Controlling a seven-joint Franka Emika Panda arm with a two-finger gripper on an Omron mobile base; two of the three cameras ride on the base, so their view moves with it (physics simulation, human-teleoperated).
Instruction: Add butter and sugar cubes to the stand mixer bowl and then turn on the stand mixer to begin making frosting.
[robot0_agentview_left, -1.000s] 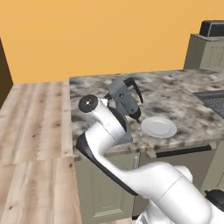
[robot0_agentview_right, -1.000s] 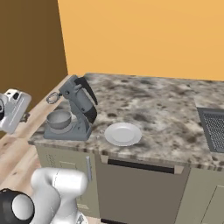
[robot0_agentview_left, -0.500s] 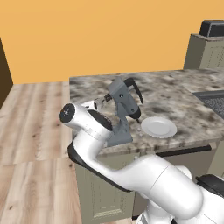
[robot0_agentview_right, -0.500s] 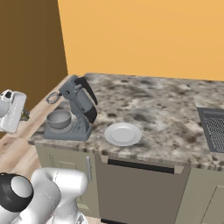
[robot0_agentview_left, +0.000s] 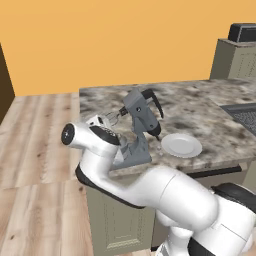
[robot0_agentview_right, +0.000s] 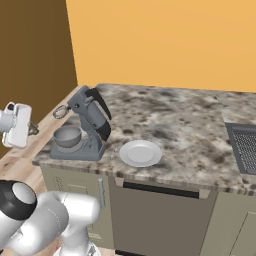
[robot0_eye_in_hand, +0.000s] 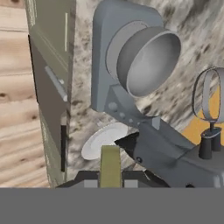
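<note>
The grey stand mixer (robot0_agentview_right: 89, 122) stands at the counter's left end with its head tilted up and its wire whisk (robot0_agentview_right: 61, 111) raised. The stand mixer bowl (robot0_agentview_right: 67, 136) sits on the mixer's base, and in the hand view the bowl (robot0_eye_in_hand: 148, 61) looks hollow, with nothing seen inside. My gripper (robot0_agentview_right: 31, 129) hovers off the counter's left edge, level with the bowl and a short way from it. In the hand view the gripper (robot0_eye_in_hand: 110, 176) is shut on a yellowish stick of butter (robot0_eye_in_hand: 110, 162). The sugar cubes are out of view.
A flat white plate (robot0_agentview_right: 141, 152) lies right of the mixer, and a dark grate (robot0_agentview_right: 245, 145) is set into the counter's right end. Cabinet fronts (robot0_agentview_right: 150, 215) drop below the counter edge. Wooden floor (robot0_agentview_left: 35, 135) lies to the left. My own arm (robot0_agentview_left: 95, 150) blocks the mixer base.
My arm's elbow has swung left and higher in the left base view. The hand with the butter has barely shifted beside the counter's end. The mixer, bowl and plate stay put.
</note>
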